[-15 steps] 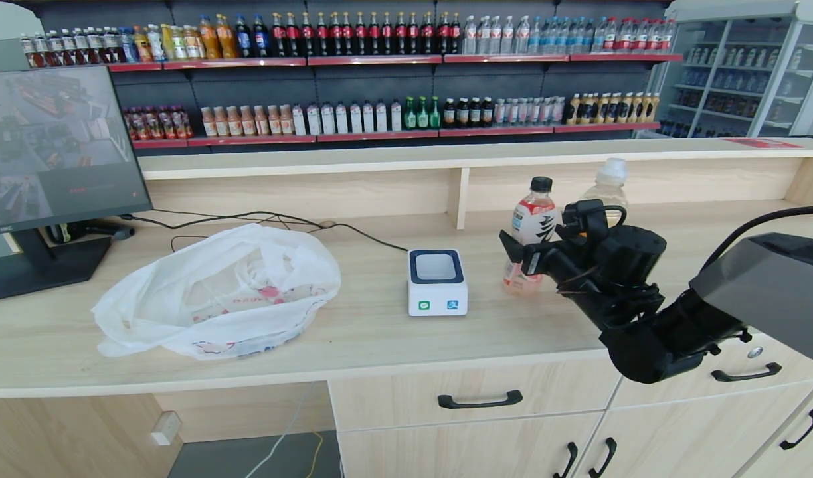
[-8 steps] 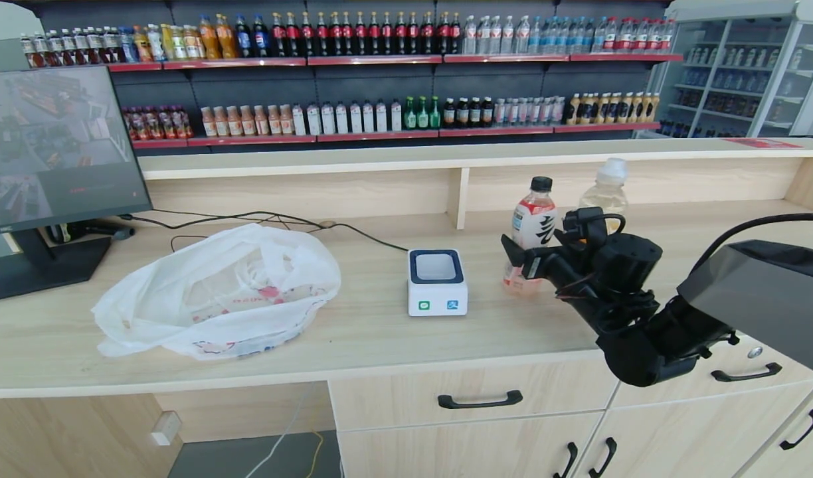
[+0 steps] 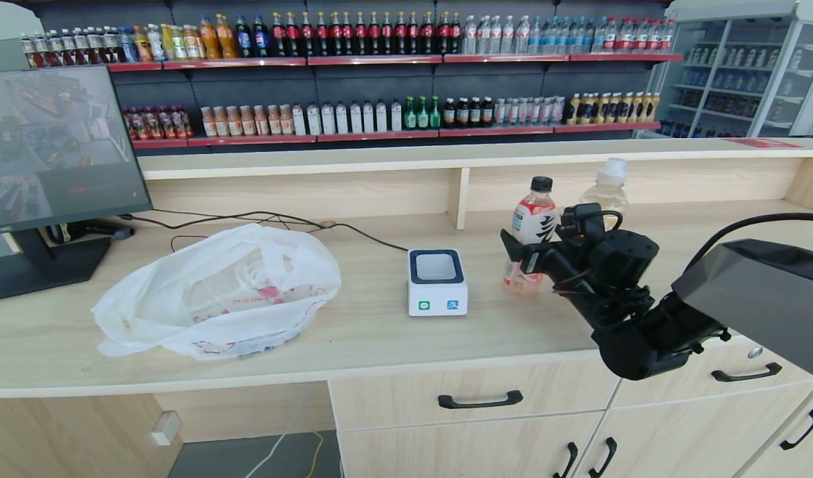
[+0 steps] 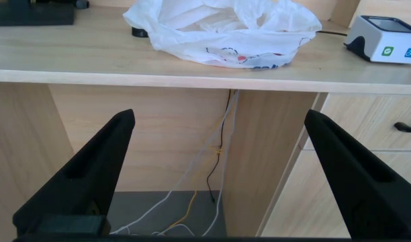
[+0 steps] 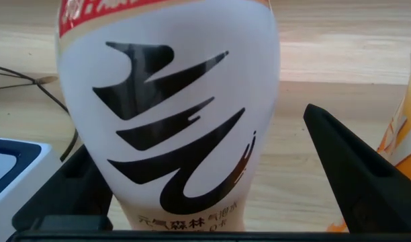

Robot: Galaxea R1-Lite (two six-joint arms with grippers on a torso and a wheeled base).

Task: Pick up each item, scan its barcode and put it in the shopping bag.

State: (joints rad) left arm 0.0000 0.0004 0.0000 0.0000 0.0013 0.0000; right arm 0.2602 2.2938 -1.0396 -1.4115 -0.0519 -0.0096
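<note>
Since the earlier frames, the right tool [image 3: 523, 255] has crept slightly closer to the pink drink bottle [image 3: 533, 229], and the forearm behind it has shifted left and slightly down. Nothing on the counter [image 3: 380, 332] has shifted.

Findings, right arm: the tool is open. In the right wrist view, the bottle [image 5: 172, 114] stands upright between the two fingers [image 5: 353, 175]. One finger is close against its side, while the other stands well clear. No squeeze on the bottle is visible, and it rests on the counter, black cap up.

Findings, left arm: the left tool [image 4: 219, 121] is open with its fingers spread wide and holds nothing. It hangs below the counter edge, in front of the cupboard face, where loose wires [image 4: 215, 161] trail down.

Layout on the counter, taken from the scanner [image 3: 437, 281]:
- The pink bottle is at 3 o'clock, near but apart from the scanner.
- A second bottle [image 3: 606, 189], pale-capped with yellowish contents, stands at 1 o'clock of the pink bottle, partly hidden by the arm.
- The white shopping bag [image 3: 217, 292] lies slumped at 9 o'clock, mouth loosely open. Its contents cannot be made out.
- A monitor [image 3: 54, 146] stands at 10 o'clock of the bag.
- A black cable [image 3: 353, 232] runs from the scanner's back toward 10 o'clock.

Shelves of drinks [image 3: 380, 40] line the wall beyond the counter.
</note>
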